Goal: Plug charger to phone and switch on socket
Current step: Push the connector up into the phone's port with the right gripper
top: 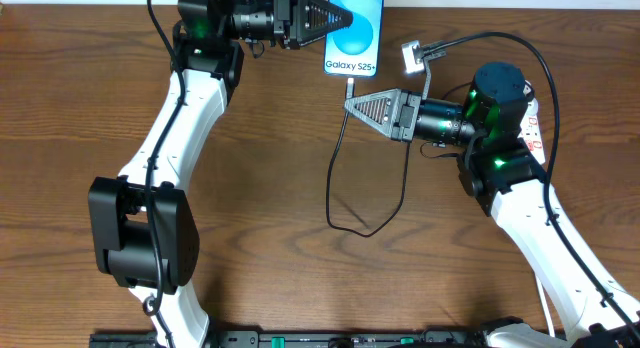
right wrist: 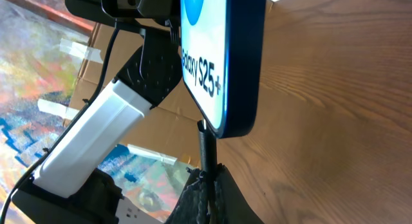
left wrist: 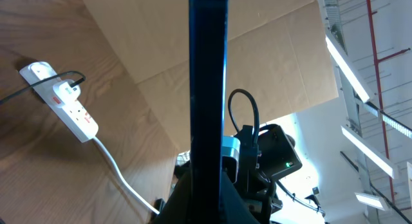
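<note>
Blue-screened slim phone [top: 360, 23] hung clamped in the left gripper [top: 338, 18], steadying its port for the thin black charger tip [right wrist: 205, 147] pinched by the right gripper [top: 351, 103].

**Dark wooden desk with a strip and a cable**

The desk [top: 260, 168] is dark brown wood with a plain grain. A white power strip [left wrist: 77, 118] with red markings lies on it near one edge. The thin black charger cable [top: 330, 198] rests in a loose loop well apart from the strip. A small white camera [top: 411, 56] sits on the right gripper.
</note>
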You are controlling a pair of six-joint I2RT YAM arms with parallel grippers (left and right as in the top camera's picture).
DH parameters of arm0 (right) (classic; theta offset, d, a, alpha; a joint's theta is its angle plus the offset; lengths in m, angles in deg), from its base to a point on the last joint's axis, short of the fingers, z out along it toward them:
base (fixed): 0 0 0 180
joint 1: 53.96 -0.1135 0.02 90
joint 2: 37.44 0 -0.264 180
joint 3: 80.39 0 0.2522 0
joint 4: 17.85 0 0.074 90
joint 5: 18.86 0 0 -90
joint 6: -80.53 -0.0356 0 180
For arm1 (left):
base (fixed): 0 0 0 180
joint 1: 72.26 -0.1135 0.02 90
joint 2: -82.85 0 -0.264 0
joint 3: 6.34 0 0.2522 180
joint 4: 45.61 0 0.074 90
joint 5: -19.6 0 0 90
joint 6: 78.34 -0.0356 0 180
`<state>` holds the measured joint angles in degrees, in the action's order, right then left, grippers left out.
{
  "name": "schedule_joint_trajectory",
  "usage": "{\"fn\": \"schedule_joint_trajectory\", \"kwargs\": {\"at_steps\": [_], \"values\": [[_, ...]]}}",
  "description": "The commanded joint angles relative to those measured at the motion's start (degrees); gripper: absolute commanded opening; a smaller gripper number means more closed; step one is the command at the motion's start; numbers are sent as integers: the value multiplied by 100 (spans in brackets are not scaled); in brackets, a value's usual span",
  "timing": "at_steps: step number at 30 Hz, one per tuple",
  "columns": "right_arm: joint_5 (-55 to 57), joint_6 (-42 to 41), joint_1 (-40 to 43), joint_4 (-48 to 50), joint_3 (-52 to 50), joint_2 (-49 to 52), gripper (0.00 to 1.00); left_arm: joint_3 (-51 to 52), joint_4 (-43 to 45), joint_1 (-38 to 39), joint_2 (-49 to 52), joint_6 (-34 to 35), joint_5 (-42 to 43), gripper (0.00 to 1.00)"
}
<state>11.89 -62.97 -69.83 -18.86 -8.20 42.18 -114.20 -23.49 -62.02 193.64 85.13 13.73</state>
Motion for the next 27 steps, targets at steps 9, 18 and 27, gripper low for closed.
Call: {"fn": "schedule_joint_trajectory", "kwargs": {"at_steps": [9, 18, 27], "values": [[125, 15, -9, 9, 76, -9, 1, -61, 37, -15, -149, -31, 96, 7], [122, 15, -9, 9, 76, -9, 1, -61, 37, -13, -149, -33, 96, 8], [131, 15, -66, 15, 76, -9, 1, -61, 37, -13, -149, -33, 101, 7]]}}
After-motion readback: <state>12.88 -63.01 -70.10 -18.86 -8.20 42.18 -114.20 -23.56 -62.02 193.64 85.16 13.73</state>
